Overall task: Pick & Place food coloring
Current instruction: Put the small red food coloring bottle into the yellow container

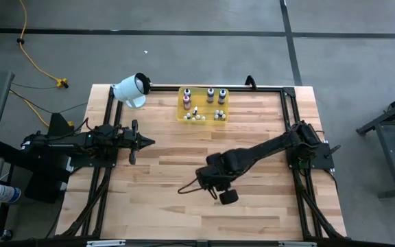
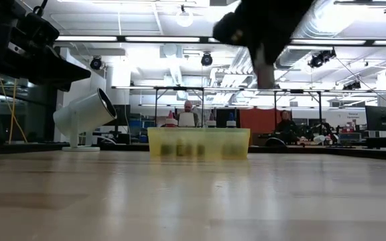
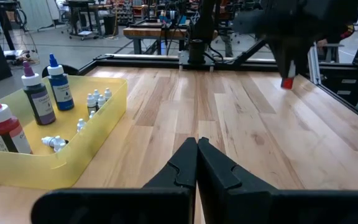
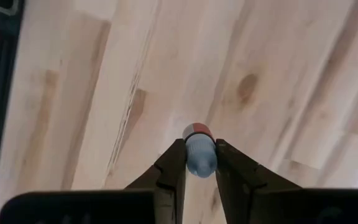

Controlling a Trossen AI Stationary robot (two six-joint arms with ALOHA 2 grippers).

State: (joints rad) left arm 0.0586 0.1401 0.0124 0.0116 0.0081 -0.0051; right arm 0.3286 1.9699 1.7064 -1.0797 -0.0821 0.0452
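The right hand (image 4: 193, 163) is nearest the lens, its dark fingers (image 4: 170, 168) clamped on a tiny food coloring bottle (image 4: 200, 149), whitish-blue with a red band, held above the pale wooden table (image 4: 104, 74). It looks light, smooth, rigid plastic, likely slippery; grip its cylindrical body crosswise. More bottles sit in the translucent yellow tray (image 1: 182, 113) at the far edge. The left hand (image 3: 197, 163) waits pressed together, beside the white cylinder (image 1: 132, 89).

Smooth wooden table (image 1: 252, 158), translucent plastic tray (image 1: 181, 104)
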